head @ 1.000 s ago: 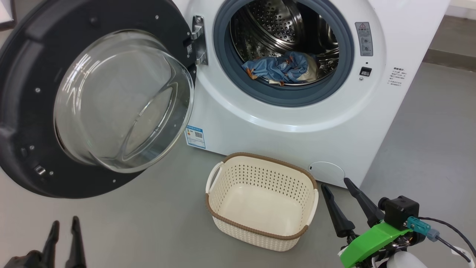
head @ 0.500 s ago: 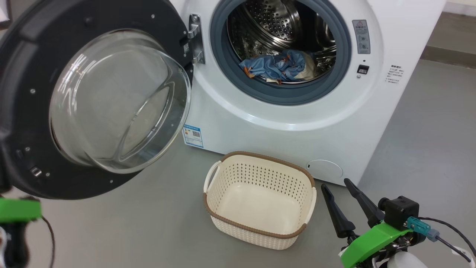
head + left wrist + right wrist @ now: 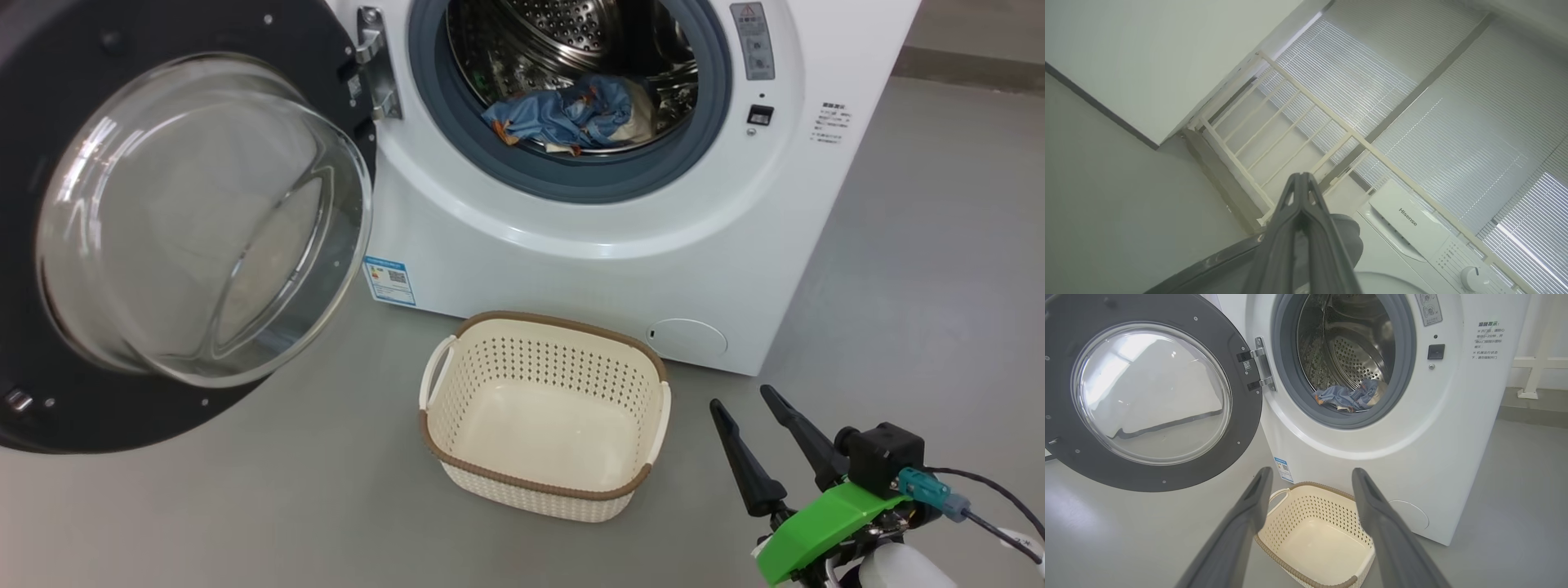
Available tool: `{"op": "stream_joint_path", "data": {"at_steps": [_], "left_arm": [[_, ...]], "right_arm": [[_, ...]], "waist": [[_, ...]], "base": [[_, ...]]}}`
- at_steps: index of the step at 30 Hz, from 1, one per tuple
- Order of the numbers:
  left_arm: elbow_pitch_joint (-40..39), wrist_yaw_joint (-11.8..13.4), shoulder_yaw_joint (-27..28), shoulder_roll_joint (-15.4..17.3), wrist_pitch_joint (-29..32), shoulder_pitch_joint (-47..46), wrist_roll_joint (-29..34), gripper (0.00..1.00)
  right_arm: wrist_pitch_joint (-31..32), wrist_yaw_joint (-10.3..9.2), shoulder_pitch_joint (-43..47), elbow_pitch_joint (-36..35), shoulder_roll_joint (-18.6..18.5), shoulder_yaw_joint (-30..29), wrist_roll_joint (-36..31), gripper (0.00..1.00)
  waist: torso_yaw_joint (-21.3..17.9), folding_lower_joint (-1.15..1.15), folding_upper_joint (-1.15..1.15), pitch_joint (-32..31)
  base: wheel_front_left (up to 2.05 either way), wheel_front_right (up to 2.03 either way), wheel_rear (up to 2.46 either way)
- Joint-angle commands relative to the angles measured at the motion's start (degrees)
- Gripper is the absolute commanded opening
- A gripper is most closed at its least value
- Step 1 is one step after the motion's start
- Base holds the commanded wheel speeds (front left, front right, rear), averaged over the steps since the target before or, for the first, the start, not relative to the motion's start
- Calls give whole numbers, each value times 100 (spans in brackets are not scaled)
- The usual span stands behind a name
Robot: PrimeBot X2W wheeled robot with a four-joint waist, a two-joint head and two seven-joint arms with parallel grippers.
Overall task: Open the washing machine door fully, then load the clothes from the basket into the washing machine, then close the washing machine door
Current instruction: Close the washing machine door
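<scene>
Your right claw (image 3: 741, 398) stands wide open with nothing between its two dark fingers. It is well above the floor (image 3: 286, 506), just right of the basket (image 3: 563, 322). Your left claw (image 3: 1301, 175) is pressed fully closed, tips together, holding nothing. It points up toward a white railing (image 3: 1306, 122) and slatted blinds (image 3: 1453, 122).

Task things:
- The washing machine door (image 3: 188, 220) hangs swung wide to the left on its metal hinge (image 3: 374, 65), glass bowl bulging toward you.
- The washing machine (image 3: 571, 261) stands on the floor, drum mouth uncovered.
- The clothes (image 3: 563, 114), blue with orange-brown print and a bit of cream, lie heaped at the drum's front lip against the grey-blue gasket (image 3: 571, 184).
- The basket sits on the floor just in front of the machine's lower front edge, near the round flap (image 3: 687, 339). Its bottom is bare.

Surface and room:
- The floor is smooth, matte grey and even in tone.
- To the right of the machine it runs back to a darker raised strip (image 3: 971, 69). The right wrist view shows a white post base (image 3: 1531, 392) standing there.
- The left wrist view shows a pale wall with a dark skirting line (image 3: 1098, 106), and a round knob (image 3: 1470, 277) on the machine's white top panel.
</scene>
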Motion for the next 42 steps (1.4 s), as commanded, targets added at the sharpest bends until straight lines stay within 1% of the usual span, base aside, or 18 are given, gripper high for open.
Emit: {"op": "stream_joint_path", "data": {"at_steps": [1,4,10,14,18,23,29,42], "left_arm": [[-7,20,188,394,40,-235,-72,0],[705,56,474,586,128,-463,-368,0],[1969,23,804,990,211,-728,-683,0],[2593,-8,973,1159,226,-769,-857,0],[3051,-32,1117,1277,176,-707,-995,0],[3414,-45,1205,1373,215,-649,-1137,0],[3650,-48,1383,1428,278,-599,-1390,0],[3822,-49,1384,1363,383,-641,-1586,0]], "right_arm": [[-48,42,-221,-122,-71,97,-2,100],[-48,42,-277,-129,-125,137,-12,100],[-48,42,-337,-129,-267,180,-11,100],[-48,42,-379,-141,-384,217,-15,100],[-48,42,-393,-128,-490,254,-11,100],[-35,42,-390,-147,-589,297,2,100],[29,42,-406,-228,-649,283,-14,100],[113,42,-463,-319,-582,138,-166,100]], "waist": [[-79,-1,0,67],[-161,-1,0,108],[-327,-1,0,190],[-436,-1,0,251],[-531,-1,0,281],[-634,-1,0,323],[-728,-1,0,427],[-750,-1,0,713]], "base": [[0,0,0],[0,0,0],[0,0,0],[0,0,0],[0,0,0],[0,0,0],[0,0,0],[0,0,0]]}}
